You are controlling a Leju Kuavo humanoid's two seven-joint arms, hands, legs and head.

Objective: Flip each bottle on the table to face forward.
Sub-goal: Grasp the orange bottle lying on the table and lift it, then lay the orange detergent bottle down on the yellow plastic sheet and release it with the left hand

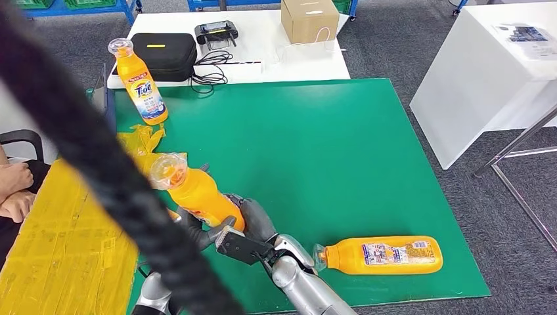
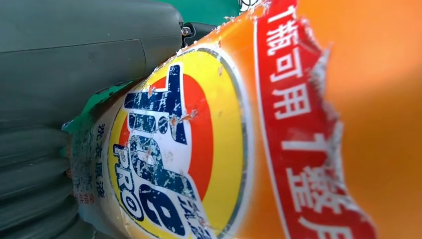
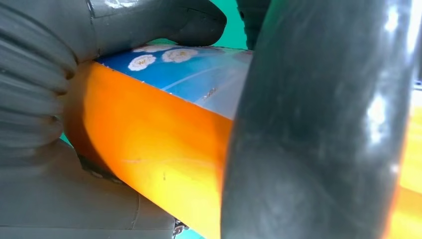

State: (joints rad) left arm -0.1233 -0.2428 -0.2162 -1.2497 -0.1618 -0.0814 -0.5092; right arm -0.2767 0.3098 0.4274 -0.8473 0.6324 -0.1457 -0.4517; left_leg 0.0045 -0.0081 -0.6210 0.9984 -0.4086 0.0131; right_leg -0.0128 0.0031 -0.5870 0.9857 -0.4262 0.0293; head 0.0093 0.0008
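The right hand (image 1: pixel 253 220) clasps a tilted orange bottle (image 1: pixel 194 190) above the green mat's (image 1: pixel 315 144) near-left area, fingers wrapped around its lower body, cap pointing far-left.

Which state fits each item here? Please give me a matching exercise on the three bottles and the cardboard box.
Things:
1. far bottle
2. held bottle
3. near bottle
4. cardboard box

States:
A. lying on its side on the green mat
B. on the white table
C. gripped by the right hand, tilted
D. standing on the green mat's far left corner, Tide label showing

Pairs: 1-D, 2-C, 3-A, 4-B
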